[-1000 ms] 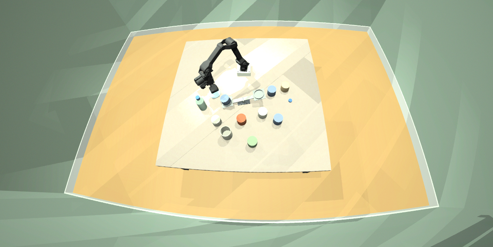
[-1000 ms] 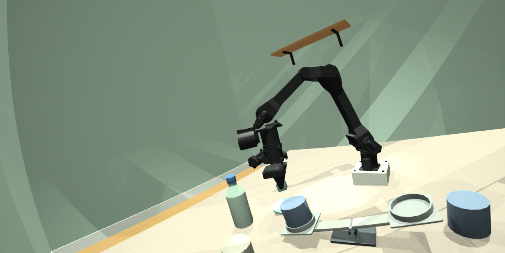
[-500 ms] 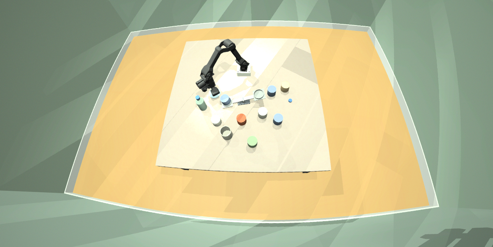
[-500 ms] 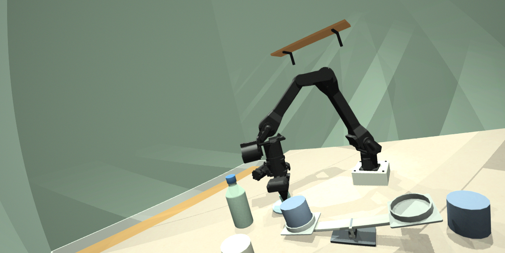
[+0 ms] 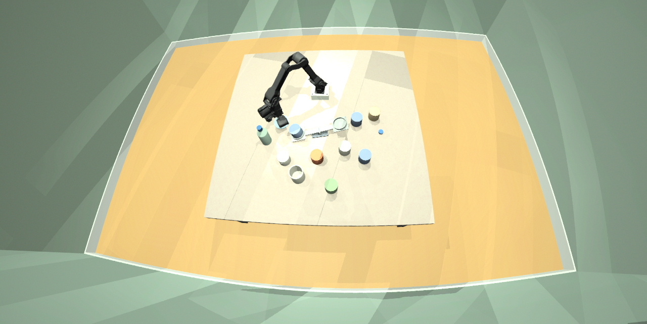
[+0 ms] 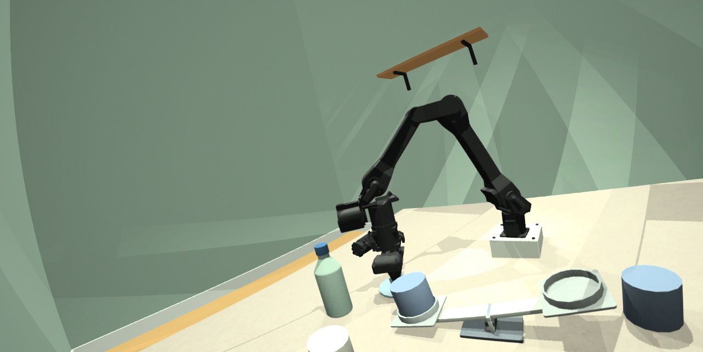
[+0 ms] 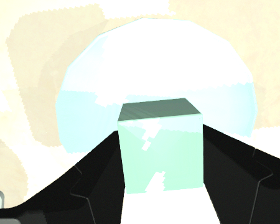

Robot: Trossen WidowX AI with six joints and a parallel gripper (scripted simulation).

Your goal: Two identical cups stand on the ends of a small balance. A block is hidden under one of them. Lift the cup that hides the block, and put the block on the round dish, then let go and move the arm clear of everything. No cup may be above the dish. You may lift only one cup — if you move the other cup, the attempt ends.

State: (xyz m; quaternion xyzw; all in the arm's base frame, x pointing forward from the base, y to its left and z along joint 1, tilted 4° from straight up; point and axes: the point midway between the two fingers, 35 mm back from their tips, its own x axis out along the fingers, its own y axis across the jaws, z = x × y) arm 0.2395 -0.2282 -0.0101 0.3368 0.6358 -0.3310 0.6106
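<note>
My gripper (image 6: 395,277) (image 7: 157,135) is shut on a pale green block (image 7: 160,162), low over the round dish. The light blue dish (image 5: 276,125) (image 6: 384,288) (image 7: 84,121) lies beyond the balance's left end; whether the block touches it cannot be told. One blue cup (image 5: 295,130) (image 6: 413,295) stands tilted in the lower, left pan of the balance (image 6: 462,313), close to the gripper. The raised right pan (image 6: 605,302) holds no cup. A like blue cup (image 5: 356,119) (image 6: 652,300) stands on the table just right of it.
A green bottle (image 5: 265,137) (image 6: 334,288) with a blue cap stands left of the dish. White, orange, green, blue and yellow round objects stand in front of and right of the balance, with an open grey cup (image 5: 296,175). A brown shelf (image 6: 432,53) is on the wall.
</note>
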